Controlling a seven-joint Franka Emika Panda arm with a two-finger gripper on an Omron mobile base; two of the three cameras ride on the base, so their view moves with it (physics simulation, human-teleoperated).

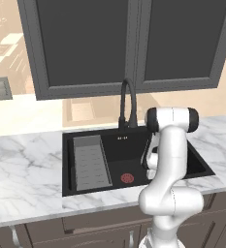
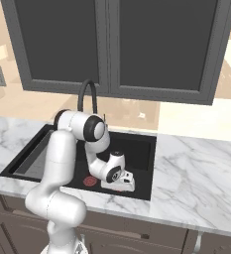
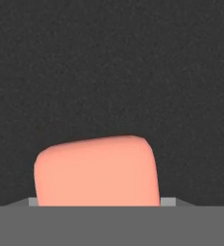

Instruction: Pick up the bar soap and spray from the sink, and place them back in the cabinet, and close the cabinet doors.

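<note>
The grey ribbed tray [image 1: 89, 162] lies at the left end of the black sink [image 1: 182, 177], set in the marble worktop [image 1: 22, 179]. Right of it sits the red drain disc [image 1: 127, 178]. Further right, the pincer [image 2: 123, 187] reaches low into the basin; the bar soap [image 3: 96, 172] lies close beneath it. Whether its jaws stand wide or grip cannot be told.

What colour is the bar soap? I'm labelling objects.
Salmon pink, plain; the bar soap shows best in the hand view.
</note>
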